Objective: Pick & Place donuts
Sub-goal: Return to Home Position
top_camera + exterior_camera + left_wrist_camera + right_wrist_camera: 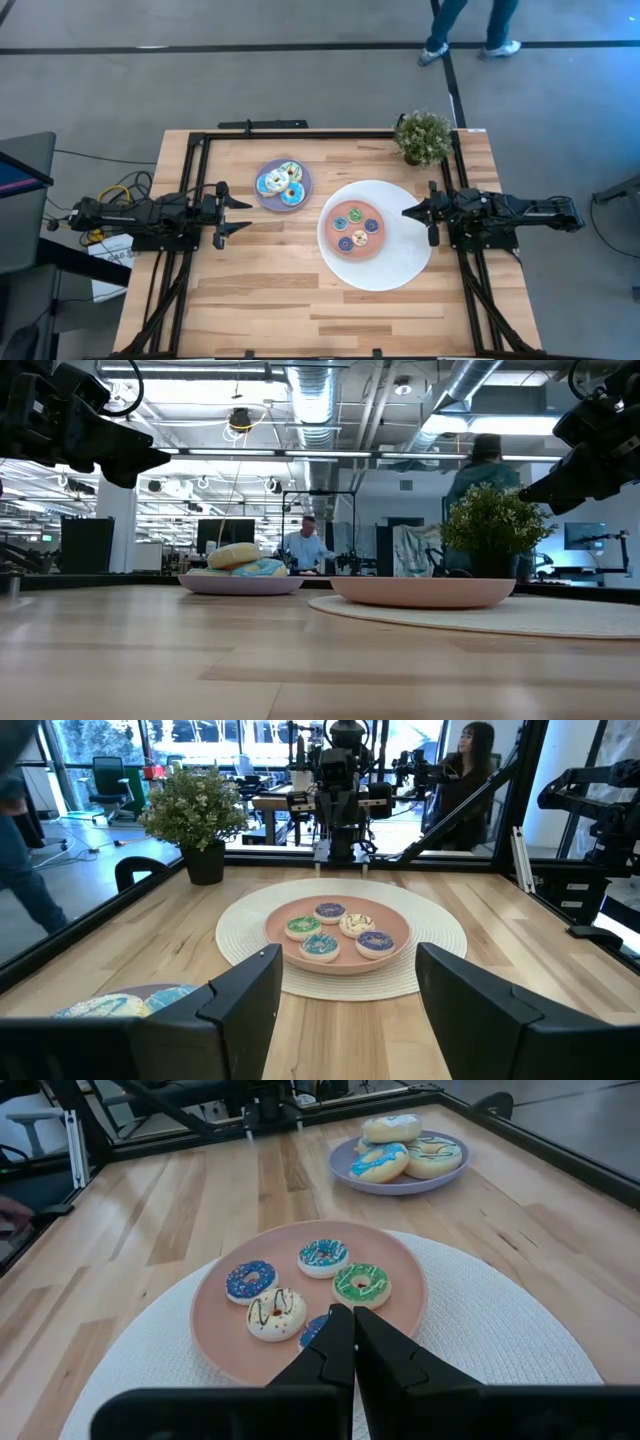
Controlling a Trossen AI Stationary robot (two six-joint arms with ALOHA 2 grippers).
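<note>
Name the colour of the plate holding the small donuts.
Pink. The plate shows best in the right wrist view.

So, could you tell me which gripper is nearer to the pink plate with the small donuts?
Right. The right gripper hangs over the white mat, beside the pink plate; the left gripper is farther off, near the violet plate.

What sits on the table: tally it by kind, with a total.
Large donuts: 4, crowded together on the lilac plate
Mini donuts: 5, on the pink plate
Plates: 2, the lilac plate and the pink plate
White mat: 1
Plant: 1
Total: 13
</note>
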